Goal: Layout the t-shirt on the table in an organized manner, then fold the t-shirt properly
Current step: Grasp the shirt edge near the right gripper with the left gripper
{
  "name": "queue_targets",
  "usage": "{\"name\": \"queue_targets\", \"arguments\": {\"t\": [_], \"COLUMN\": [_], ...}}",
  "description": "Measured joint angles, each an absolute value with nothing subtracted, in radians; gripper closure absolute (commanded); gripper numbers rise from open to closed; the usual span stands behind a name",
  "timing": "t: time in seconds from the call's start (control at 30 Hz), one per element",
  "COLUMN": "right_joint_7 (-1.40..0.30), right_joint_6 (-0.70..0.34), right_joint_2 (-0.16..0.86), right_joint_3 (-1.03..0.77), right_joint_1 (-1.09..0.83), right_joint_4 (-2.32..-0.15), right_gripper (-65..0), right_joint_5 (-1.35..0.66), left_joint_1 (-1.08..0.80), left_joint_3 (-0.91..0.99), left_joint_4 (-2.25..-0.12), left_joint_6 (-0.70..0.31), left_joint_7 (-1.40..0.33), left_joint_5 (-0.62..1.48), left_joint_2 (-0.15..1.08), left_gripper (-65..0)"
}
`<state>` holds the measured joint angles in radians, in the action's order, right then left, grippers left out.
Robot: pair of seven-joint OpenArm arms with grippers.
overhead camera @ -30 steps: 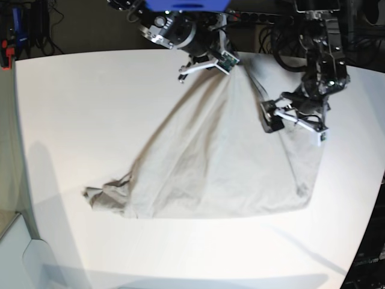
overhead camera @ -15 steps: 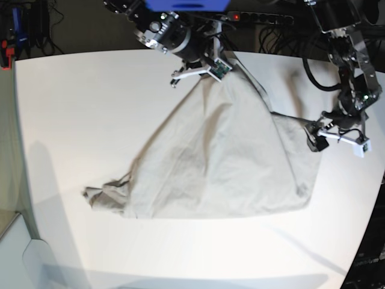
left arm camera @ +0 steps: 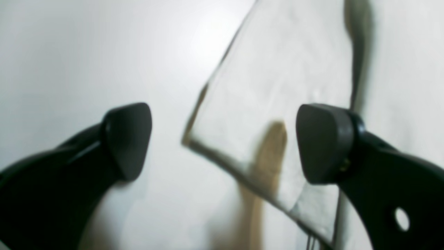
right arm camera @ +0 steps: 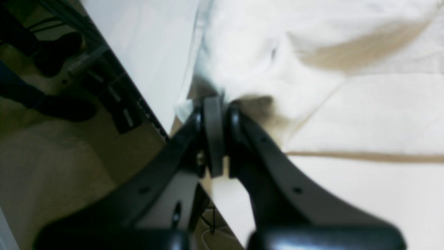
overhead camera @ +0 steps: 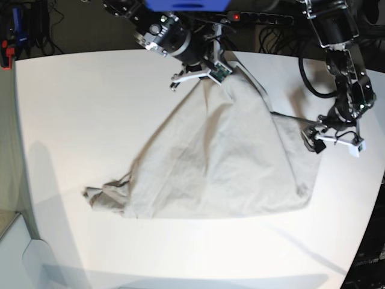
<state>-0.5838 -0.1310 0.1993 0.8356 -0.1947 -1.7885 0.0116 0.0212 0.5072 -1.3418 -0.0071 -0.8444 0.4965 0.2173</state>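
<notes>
Right hand pinching t-shirt; wrist-view-only: left hand agape, empty.

I see a plain grey-beige t-shirt, no print, on a matte white table. My gripper fingers look black, though the wrist view is blurry.

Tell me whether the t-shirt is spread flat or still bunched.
Still bunched. The t-shirt fans out in a rough triangle from the right gripper, which pinches its top, and one corner lies crumpled on the table.
</notes>
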Motion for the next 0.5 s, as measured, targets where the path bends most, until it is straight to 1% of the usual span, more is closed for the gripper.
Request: {"name": "queue_targets", "arguments": {"t": [0.07,0.1,0.23,0.33,0.43,0.47,0.5], "right_joint_7": [-0.584,-0.585,-0.587,-0.585,-0.588,-0.588,-0.587], "right_joint_6": [-0.131,-0.131,-0.131,-0.131,-0.131,-0.131,-0.131], "right_joint_2": [0.199,0.199,0.197,0.197,0.197,0.197,0.197], "right_joint_3": [0.836,0.836,0.836,0.836,0.836,0.836,0.836], "right_joint_1": [-0.196,-0.196,-0.195,-0.195,-0.195,-0.195,-0.195], "right_joint_4": [-1.789,-1.789,-1.789,-1.789,-1.789,-1.789,-1.789], "right_gripper": [0.0,0.0,0.0,0.0,0.0,0.0,0.0], "right_joint_5": [0.012,0.012,0.012,0.012,0.012,0.012,0.012], "left_joint_1": [0.021,0.027,0.057,0.062,0.064,0.067,0.071], "left_joint_3": [0.509,0.510,0.456,0.398,0.393,0.398,0.397], "left_joint_4": [-1.342,-1.341,-1.327,-1.324,-1.321,-1.320,-1.319], "left_joint_6": [-0.007,-0.007,-0.005,-0.006,-0.004,-0.004,-0.004], "left_joint_7": [-0.828,-0.830,-0.855,-0.863,-0.880,-0.882,-0.884], "left_joint_5": [0.490,0.491,0.493,0.502,0.499,0.498,0.495], "left_joint_2": [0.203,0.202,0.199,0.189,0.180,0.176,0.174], "left_gripper": [-63.7,-60.4,-40.6,-22.1,-2.2,0.0,0.0]}}
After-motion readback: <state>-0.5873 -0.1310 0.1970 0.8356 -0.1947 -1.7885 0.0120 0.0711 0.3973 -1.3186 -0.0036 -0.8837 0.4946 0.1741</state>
